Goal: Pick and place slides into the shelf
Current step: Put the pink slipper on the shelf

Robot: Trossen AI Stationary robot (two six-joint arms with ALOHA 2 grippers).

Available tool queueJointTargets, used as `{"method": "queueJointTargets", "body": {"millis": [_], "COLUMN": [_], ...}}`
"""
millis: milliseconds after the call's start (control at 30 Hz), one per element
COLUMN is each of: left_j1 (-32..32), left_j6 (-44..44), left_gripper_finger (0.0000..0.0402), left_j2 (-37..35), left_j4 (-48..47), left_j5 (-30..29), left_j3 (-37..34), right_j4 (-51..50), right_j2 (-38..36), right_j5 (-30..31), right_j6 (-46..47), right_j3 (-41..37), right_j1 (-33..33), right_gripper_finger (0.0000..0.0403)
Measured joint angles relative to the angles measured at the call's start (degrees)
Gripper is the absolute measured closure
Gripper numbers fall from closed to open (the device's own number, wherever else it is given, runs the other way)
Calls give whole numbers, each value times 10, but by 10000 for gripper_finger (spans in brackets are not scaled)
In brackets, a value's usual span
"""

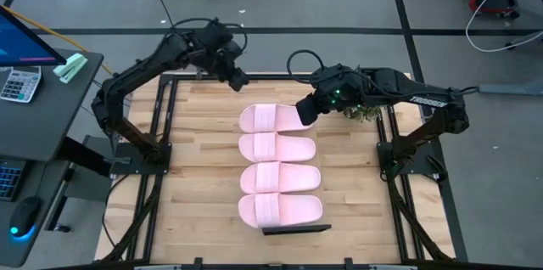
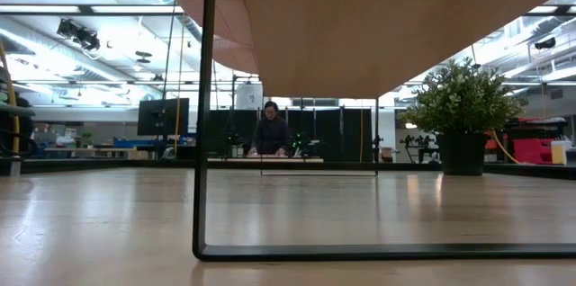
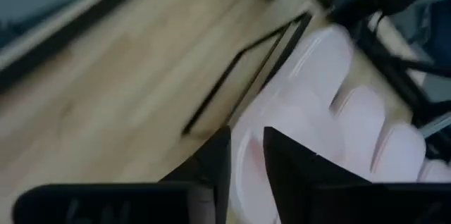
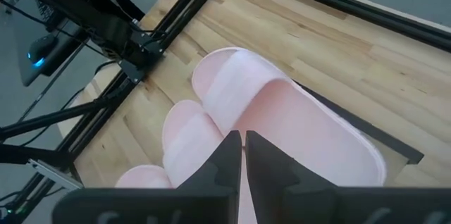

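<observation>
Right gripper (image 1: 305, 110): fingers pressed nearly together, only a thin slit between them in its wrist view. It sits at the heel end of the top slide (image 1: 270, 119), on the side nearer the right arm. Whether the fingers pinch the slide's edge or merely rest against it cannot be told. The right arm runs back from there to its base at the table's right edge.

Left gripper (image 1: 237, 79): fingers (image 3: 215, 160) slightly spread, a narrow gap showing between them, nothing seen held. It hangs above the table's far edge, just beyond the top slide and apart from it. In its wrist view the slides lie below and ahead of the fingers. The left arm bends back to its base at the table's left edge.

Slides: four pale pink slides lie in one column down the middle of the table (image 1: 195, 160), side by side, each touching or nearly touching its neighbour. All lie flat, straps up. Second slide (image 1: 277, 147), third (image 1: 280, 177), fourth (image 1: 280, 210) nearest the camera side.

Shelf (image 1: 295, 229): the column rests on it; its black frame shows as a dark bar just beyond the fourth slide. In the low view its pale panel (image 2: 378, 25) spans overhead, with a thin black leg (image 2: 208, 115) standing on the tabletop.

Surroundings: a potted plant (image 2: 463, 115) stands near the right arm. A person (image 2: 270, 131) is far off in the room behind.
</observation>
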Motion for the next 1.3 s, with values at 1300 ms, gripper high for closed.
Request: {"method": "queueJointTargets", "body": {"millis": [1300], "left_j1": [-146], "left_j6": [-238], "left_gripper_finger": [220], "left_j2": [31], "left_j4": [91], "left_j5": [-84], "left_j3": [-104], "right_j4": [-100], "right_j2": [-45], "right_j5": [81], "right_j6": [-31], "right_j3": [0], "right_j1": [80], "right_gripper_finger": [374]}}
